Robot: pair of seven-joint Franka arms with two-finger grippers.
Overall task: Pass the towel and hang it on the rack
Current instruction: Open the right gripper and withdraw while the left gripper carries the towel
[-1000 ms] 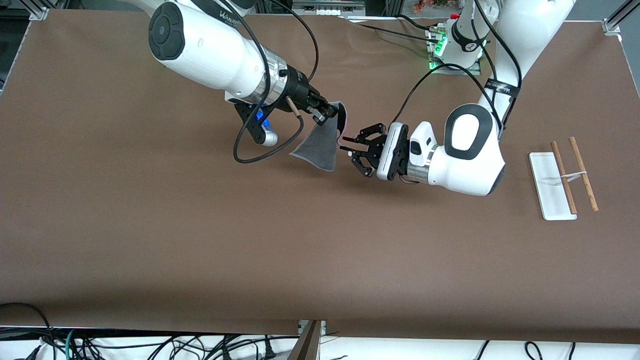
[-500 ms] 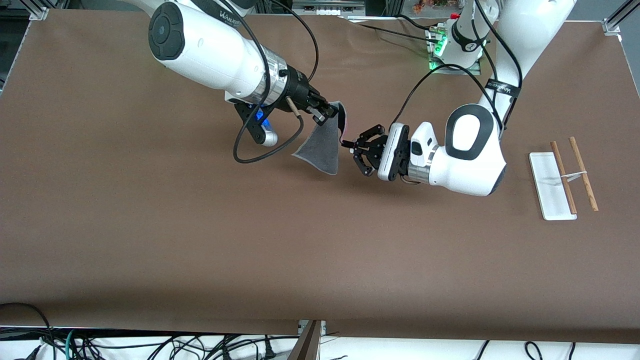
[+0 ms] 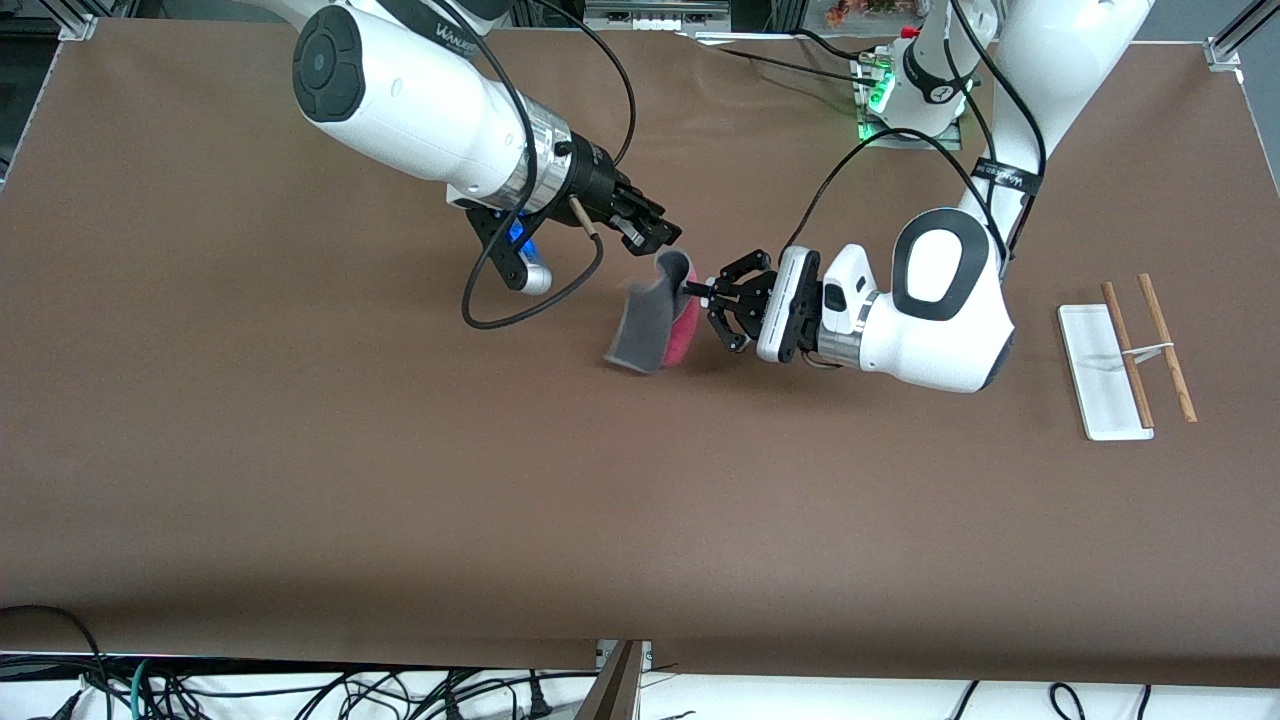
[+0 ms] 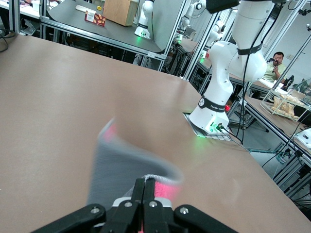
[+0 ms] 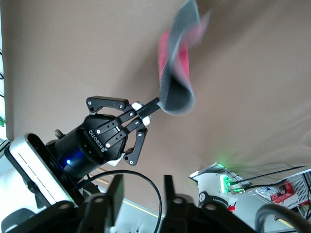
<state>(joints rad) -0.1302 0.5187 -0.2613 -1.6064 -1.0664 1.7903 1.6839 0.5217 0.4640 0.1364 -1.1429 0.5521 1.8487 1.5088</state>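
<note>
The towel (image 3: 650,320), dark grey with a pink-red face showing, hangs folded over the table's middle. My left gripper (image 3: 695,290) is shut on its upper edge. In the left wrist view the fingers pinch the pale stitched border (image 4: 155,178), with the grey face (image 4: 116,170) hanging below. My right gripper (image 3: 655,232) is open and empty just above the towel; in the right wrist view its own gripper (image 5: 142,187) stands spread, and the towel (image 5: 177,73) hangs from the left gripper (image 5: 158,103). The rack (image 3: 1125,352) stands at the left arm's end of the table.
A black cable loops under the right arm's wrist (image 3: 500,300). The left arm's base (image 3: 905,100) with a green light sits at the table's robot edge. The brown table (image 3: 400,480) stretches toward the front camera.
My right gripper has let go of the towel and opened, pulling back slightly. The towel has swung down and folded, now hanging from my left gripper alone, pink face showing.
</note>
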